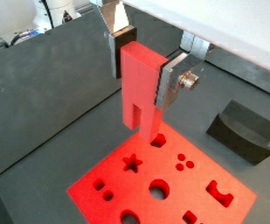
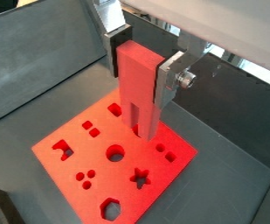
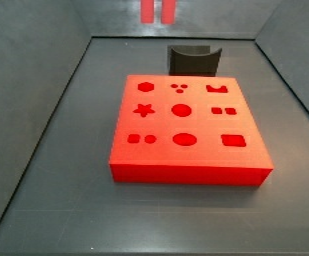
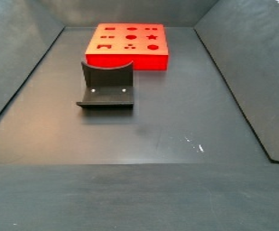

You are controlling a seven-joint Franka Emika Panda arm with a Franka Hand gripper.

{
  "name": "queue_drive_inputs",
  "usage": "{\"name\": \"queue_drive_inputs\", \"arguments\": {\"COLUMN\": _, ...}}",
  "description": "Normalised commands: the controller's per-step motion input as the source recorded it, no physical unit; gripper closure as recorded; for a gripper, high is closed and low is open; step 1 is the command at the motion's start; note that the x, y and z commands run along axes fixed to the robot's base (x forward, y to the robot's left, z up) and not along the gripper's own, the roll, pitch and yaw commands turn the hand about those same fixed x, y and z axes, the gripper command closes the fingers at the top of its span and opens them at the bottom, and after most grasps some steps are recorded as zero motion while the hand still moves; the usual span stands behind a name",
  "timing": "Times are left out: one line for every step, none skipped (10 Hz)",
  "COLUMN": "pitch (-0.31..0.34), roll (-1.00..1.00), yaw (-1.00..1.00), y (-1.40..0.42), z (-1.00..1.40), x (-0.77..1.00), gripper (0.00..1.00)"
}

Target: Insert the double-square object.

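My gripper (image 1: 144,70) is shut on the double-square object (image 1: 137,92), a slim red peg with a slotted lower end. It hangs upright, high above the floor. In both wrist views the silver fingers (image 2: 169,77) clamp its upper part. Its two lower prongs (image 3: 157,10) show at the top edge of a side view. The red board (image 1: 161,184) with several shaped holes lies flat below, also in the wrist view (image 2: 55,147) and in both side views (image 3: 186,160) (image 4: 127,60). The peg is apart from the board. The gripper is out of view in both side views.
A dark grey curved stand (image 3: 192,58) sits on the floor just beside the board, also seen in a side view (image 4: 106,86) and a wrist view (image 1: 245,129). Grey walls (image 3: 50,110) enclose the floor (image 4: 142,135) on the sides.
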Motion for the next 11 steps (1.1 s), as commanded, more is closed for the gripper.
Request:
{"name": "queue_drive_inputs", "arguments": {"pitch": -0.003, "roll": 0.0, "yaw": 0.0, "y": -0.06, "z": -0.03, "x": 0.04, "gripper": 1.0}}
{"name": "queue_drive_inputs", "arguments": {"pitch": 0.0, "roll": -0.15, "yaw": -0.11, "y": 0.08, "z": -0.13, "x": 0.38, "gripper": 1.0}}
{"name": "queue_drive_inputs", "arguments": {"pitch": 0.0, "roll": -0.12, "yaw": -0.03, "y": 0.24, "z": -0.58, "x": 0.65, "gripper": 1.0}}
{"name": "queue_drive_inputs", "arguments": {"pitch": 0.0, "roll": -0.18, "yaw": 0.0, "y": 0.26, "z": -0.64, "x": 1.0, "gripper": 1.0}}
{"name": "queue_drive_inputs", "arguments": {"pitch": -0.033, "roll": -0.14, "yaw": 0.0, "y": 0.17, "z": -0.6, "x": 1.0, "gripper": 1.0}}
{"name": "queue_drive_inputs", "arguments": {"pitch": -0.01, "roll": -0.14, "yaw": -0.14, "y": 0.1, "z": -0.59, "x": 0.91, "gripper": 1.0}}
{"name": "queue_drive_inputs", "arguments": {"pitch": 0.0, "roll": 0.0, "yaw": -0.1, "y": 0.0, "z": -0.58, "x": 0.81, "gripper": 1.0}}
{"name": "queue_drive_inputs", "arguments": {"pitch": 0.077, "roll": 0.11, "yaw": 0.0, "y": -0.01, "z": -0.36, "x": 0.88, "gripper": 1.0}}
{"name": "queue_drive_inputs", "arguments": {"pitch": 0.149, "roll": 0.22, "yaw": 0.0, "y": -0.05, "z": -0.25, "x": 1.0, "gripper": 1.0}}
{"name": "queue_drive_inputs", "arguments": {"pitch": 0.177, "roll": 0.32, "yaw": 0.0, "y": -0.09, "z": -0.32, "x": 1.0, "gripper": 1.0}}
{"name": "queue_drive_inputs", "arguments": {"pitch": 0.133, "roll": 0.4, "yaw": 0.09, "y": -0.17, "z": -0.38, "x": 0.84, "gripper": 1.0}}
